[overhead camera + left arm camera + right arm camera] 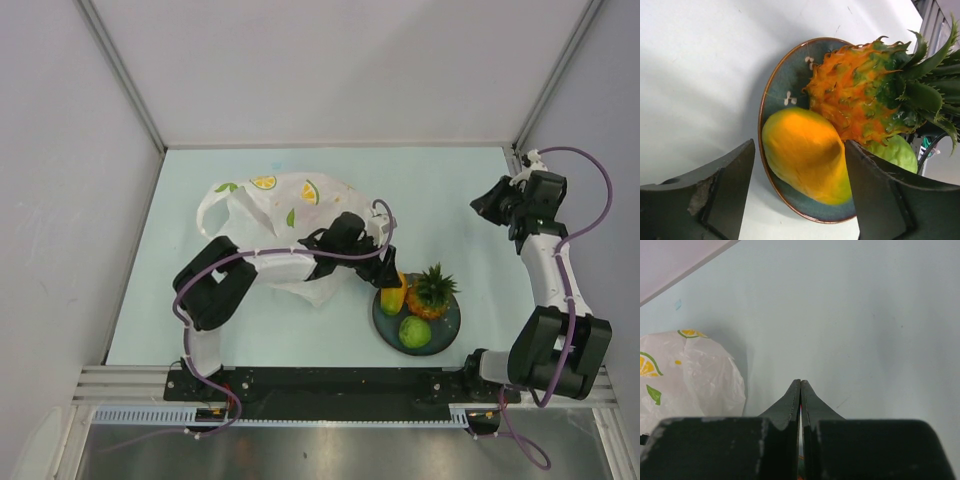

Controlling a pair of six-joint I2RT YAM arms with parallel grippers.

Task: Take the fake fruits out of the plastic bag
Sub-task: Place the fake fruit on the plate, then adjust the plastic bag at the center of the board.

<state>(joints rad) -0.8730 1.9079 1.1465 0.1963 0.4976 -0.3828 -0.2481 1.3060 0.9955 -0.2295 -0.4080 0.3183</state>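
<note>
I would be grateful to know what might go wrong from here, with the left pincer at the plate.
1. The open left pincer straddles the mango, which lies near the rim of the plate; lifting askew may knock it off.
2. The mango touches the pineapple, beside the green fruit; a nudge may shift both.
3. The left arm crosses the plastic bag and may drag it.

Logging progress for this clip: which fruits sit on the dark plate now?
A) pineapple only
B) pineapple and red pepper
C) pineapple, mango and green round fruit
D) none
C: the left wrist view shows the pineapple, the mango and the green round fruit together on the plate.
</note>
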